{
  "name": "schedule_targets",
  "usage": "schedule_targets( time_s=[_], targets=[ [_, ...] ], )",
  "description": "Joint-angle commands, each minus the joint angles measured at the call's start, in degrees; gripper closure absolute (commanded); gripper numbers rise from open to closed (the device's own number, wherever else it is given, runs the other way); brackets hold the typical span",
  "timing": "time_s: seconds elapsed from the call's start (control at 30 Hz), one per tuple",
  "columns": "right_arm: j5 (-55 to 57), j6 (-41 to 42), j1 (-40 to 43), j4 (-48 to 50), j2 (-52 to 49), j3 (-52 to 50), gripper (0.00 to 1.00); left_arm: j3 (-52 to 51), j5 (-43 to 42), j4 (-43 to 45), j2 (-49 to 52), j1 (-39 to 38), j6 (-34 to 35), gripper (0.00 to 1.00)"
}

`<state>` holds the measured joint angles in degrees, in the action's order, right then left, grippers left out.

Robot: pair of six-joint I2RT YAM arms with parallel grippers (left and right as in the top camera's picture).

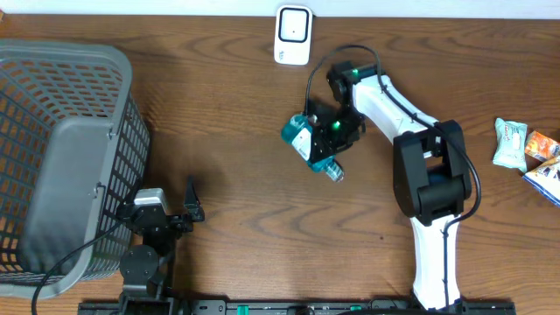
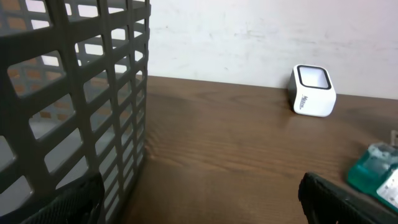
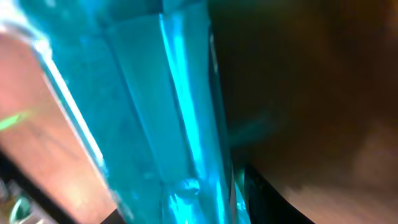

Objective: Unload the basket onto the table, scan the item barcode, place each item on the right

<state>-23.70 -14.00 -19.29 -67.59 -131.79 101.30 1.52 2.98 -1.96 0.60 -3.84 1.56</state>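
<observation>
Right gripper (image 1: pixel 335 131): positioned over the teal bottle (image 1: pixel 302 138), which sits at its fingers, partly beneath it and sticking out to its left, above the wooden table (image 1: pixel 245 105). Teal fills the wrist view at close range; the jaws press on the bottle.
White scanner (image 1: pixel 293 35): beyond this gripper, well apart, near the table's far edge.
Snack packets (image 1: pixel 516 144): well off to its right.
Left gripper (image 1: pixel 194 201): fingers spread wide, holding nothing, just beside the grey basket (image 1: pixel 52 70).
</observation>
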Motion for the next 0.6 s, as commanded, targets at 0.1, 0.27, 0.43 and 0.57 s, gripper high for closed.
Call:
schedule_targets(
  time_s=[0.1,0.27,0.43,0.57],
  targets=[
    [24.2,13.2,-3.2,2.0,-3.5,5.0,0.86,-1.3,0.9,-1.9,-0.3,0.3,0.5,0.00],
    [33.1,19.6,-6.4,4.5,-3.5,4.8,0.60,-1.3,0.9,-1.9,-0.3,0.3,0.5,0.00],
    [33.2,19.6,-8.8,6.5,-3.6,2.9,0.52,-1.3,0.9,-1.9,-0.3,0.3,0.5,0.00],
    [33.2,19.6,-8.8,8.6,-3.6,-0.7,0.58,-1.3,0.9,-1.9,-0.3,0.3,0.5,0.00]
  ],
)
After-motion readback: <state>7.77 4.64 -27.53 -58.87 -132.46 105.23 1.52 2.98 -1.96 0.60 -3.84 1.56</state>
